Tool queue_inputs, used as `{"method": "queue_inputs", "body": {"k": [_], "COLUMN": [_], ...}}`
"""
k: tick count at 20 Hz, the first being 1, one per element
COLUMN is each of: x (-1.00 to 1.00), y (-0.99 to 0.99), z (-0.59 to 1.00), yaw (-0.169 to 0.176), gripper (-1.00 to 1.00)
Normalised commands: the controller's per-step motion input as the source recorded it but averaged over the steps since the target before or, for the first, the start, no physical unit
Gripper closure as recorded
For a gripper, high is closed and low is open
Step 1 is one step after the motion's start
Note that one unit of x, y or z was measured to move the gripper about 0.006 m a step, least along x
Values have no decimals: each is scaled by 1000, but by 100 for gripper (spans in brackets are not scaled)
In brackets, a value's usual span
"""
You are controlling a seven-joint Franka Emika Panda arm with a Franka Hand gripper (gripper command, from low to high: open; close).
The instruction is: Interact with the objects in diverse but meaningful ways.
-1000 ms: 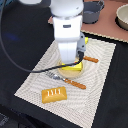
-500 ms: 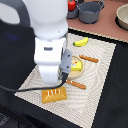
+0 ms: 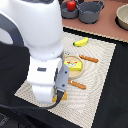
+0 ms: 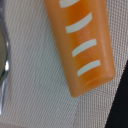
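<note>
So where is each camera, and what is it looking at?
Exterior view: off the arm and above, looking down at the striped beige placemat, yellow banana and grey pots; the big white arm fills the exterior view's left.
Wrist view: on the wrist, right over the golden-brown scored bread loaf; no jaws show.
Both see the placemat; the arm hides the loaf outside.

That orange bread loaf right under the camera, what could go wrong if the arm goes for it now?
1. The bread loaf lies close to the placemat's edge; a nudge might push it onto the dark table.
2. The arm hides the loaf in the exterior view, so only the wrist view can check it.
3. The claw's fingers are not visible, so their alignment is unknown.
</note>
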Motion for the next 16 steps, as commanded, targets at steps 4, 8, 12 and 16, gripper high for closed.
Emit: {"method": "queue_inputs", "body": {"k": [4,8,12,16], "x": [0,15,268,440], "y": [-217,-211,-374,-471], "z": [-181,-148,47,174], "yaw": [47,125,98,37], "gripper": [-100,-100,-100,-100]}}
